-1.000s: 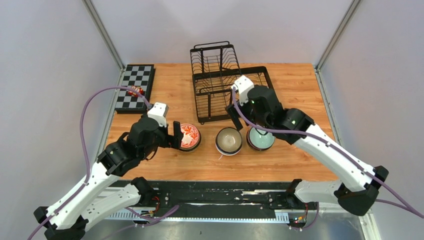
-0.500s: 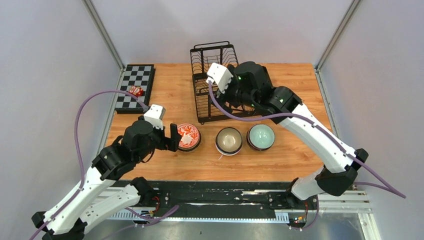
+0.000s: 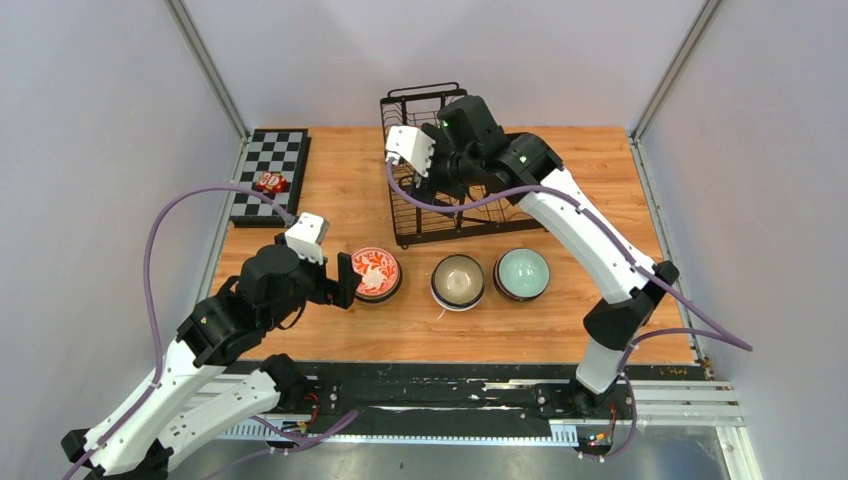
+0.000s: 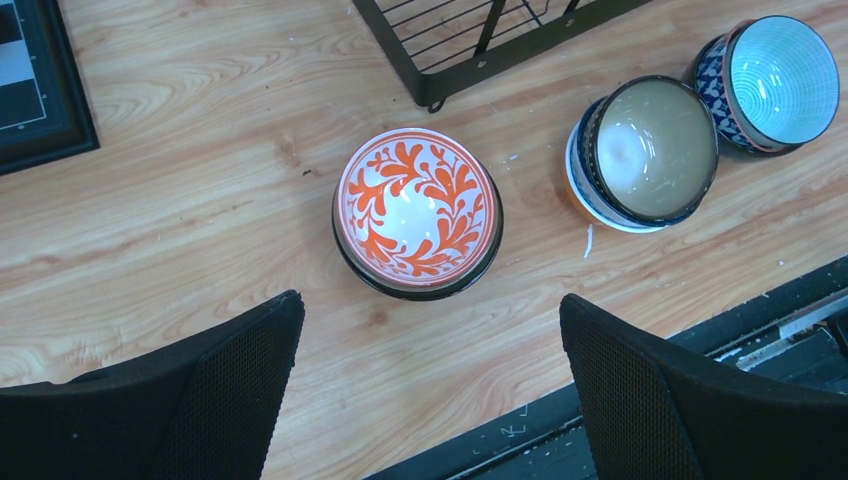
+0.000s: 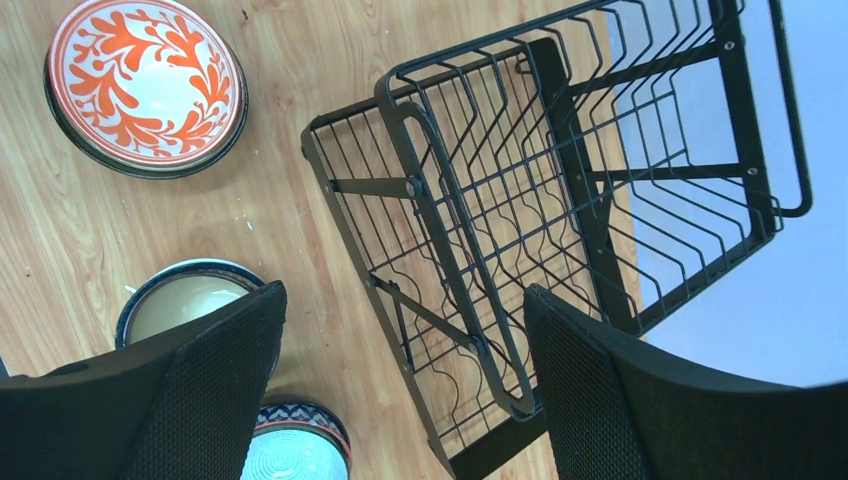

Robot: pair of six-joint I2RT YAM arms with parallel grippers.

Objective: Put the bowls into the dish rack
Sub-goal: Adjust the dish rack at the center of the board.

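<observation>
Three stacks of bowls sit in a row on the wooden table in front of the dish rack (image 3: 405, 210). On the left is the red bowl with a white floral inside (image 3: 378, 272) (image 4: 418, 212) (image 5: 147, 85). A cream dark-rimmed bowl (image 3: 458, 281) (image 4: 648, 152) rests on another bowl. The pale green bowl with a blue-patterned outside (image 3: 522, 273) (image 4: 778, 80) is on the right. My left gripper (image 3: 343, 282) (image 4: 430, 305) hangs open just near-left of the red bowl, holding nothing. My right gripper (image 3: 425, 185) (image 5: 402, 293) is open and empty above the rack's (image 5: 560, 180) left part.
A black-and-white checkerboard (image 3: 268, 175) with a small red object (image 3: 270, 182) on it lies at the far left. Grey walls close the sides and back. A black rail (image 3: 430, 385) runs along the table's near edge.
My right arm has swung back and left over the rack. The left gripper has drawn back slightly from the red bowl. The bowls have not moved.
</observation>
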